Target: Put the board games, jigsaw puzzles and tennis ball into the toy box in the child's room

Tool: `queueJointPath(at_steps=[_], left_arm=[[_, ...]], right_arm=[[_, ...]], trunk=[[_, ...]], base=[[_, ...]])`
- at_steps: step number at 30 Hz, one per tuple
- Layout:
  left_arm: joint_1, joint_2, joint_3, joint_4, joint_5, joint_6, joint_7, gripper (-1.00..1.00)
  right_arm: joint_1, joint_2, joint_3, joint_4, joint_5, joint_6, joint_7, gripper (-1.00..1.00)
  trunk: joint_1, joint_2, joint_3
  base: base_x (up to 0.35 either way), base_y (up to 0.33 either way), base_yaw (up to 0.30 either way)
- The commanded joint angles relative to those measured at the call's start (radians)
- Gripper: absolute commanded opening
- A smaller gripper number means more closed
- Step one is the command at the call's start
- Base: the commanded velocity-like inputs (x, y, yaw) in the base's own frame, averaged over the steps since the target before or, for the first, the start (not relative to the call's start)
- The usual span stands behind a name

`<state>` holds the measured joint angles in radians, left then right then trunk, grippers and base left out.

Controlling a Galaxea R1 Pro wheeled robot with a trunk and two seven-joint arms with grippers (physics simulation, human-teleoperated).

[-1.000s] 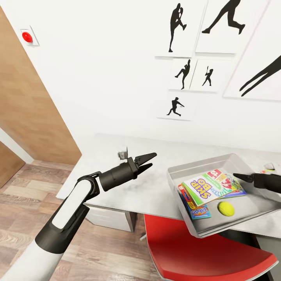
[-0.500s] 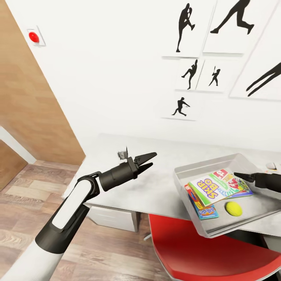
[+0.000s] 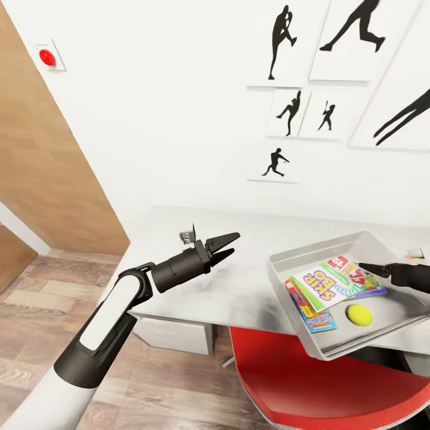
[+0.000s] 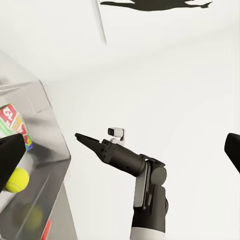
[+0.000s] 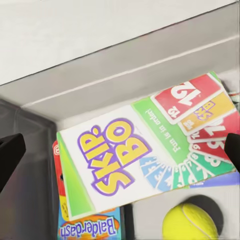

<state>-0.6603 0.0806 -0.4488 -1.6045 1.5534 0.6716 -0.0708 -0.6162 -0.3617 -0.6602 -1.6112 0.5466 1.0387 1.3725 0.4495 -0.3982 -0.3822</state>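
Observation:
The pale grey toy box (image 3: 310, 248) sits on the table (image 3: 239, 286) at the right. Inside lie a Skip-Bo board game (image 3: 325, 285) on top, a blue Balderdash board game (image 3: 316, 321) partly under it, and the tennis ball (image 3: 359, 315) beside them. Coloured edges of other flat things peek out below; I cannot tell what they are. My right gripper (image 3: 362, 267) hovers open over the box, above the Skip-Bo box (image 5: 125, 150) and the ball (image 5: 192, 222). My left gripper (image 3: 227, 245) is open and holds nothing, above the bare tabletop left of the box.
A red chair (image 3: 322, 382) stands tucked at the table's front edge below the toy box. A small grey camera sits on the wrist behind the left gripper. A brown door (image 3: 42, 179) and wood floor lie to the left.
The whole picture has shifted a little, so the camera has moved. Both arms keep the same pose and the things in the toy box lie as before.

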Motion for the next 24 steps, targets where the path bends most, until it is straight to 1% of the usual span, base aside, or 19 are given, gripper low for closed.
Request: queueJointPath(at_steps=[1, 12, 21, 24], left_arm=[[-0.001, 0.001, -0.001, 0.0, 0.0, 0.001, -0.003, 1.0], [-0.001, 0.001, -0.001, 0.0, 0.0, 0.001, -0.004, 1.0], [-0.002, 0.002, 0.001, 0.0, 0.0, 0.002, -0.006, 1.0], [-0.016, -0.001, 0.005, 0.0, 0.0, 0.002, -0.002, 1.0]], right_arm=[[-0.002, 0.0, -0.001, -0.001, 0.01, 0.008, 0.01, 1.0], [-0.005, -0.002, -0.008, -0.001, 0.01, 0.008, 0.008, 1.0], [-0.02, 0.0, -0.01, 0.0, 0.014, 0.008, 0.008, 1.0], [-0.022, 0.004, -0.01, 0.0, 0.015, 0.008, 0.007, 1.0]], trunk=[[0.001, -0.002, -0.002], [0.001, -0.002, -0.002], [0.001, -0.002, -0.002], [0.001, -0.002, -0.002]], base=[[0.0, 0.018, -0.211], [0.0, 0.008, -0.252], [0.0, 0.001, -0.278], [0.0, 0.0, -0.282]])
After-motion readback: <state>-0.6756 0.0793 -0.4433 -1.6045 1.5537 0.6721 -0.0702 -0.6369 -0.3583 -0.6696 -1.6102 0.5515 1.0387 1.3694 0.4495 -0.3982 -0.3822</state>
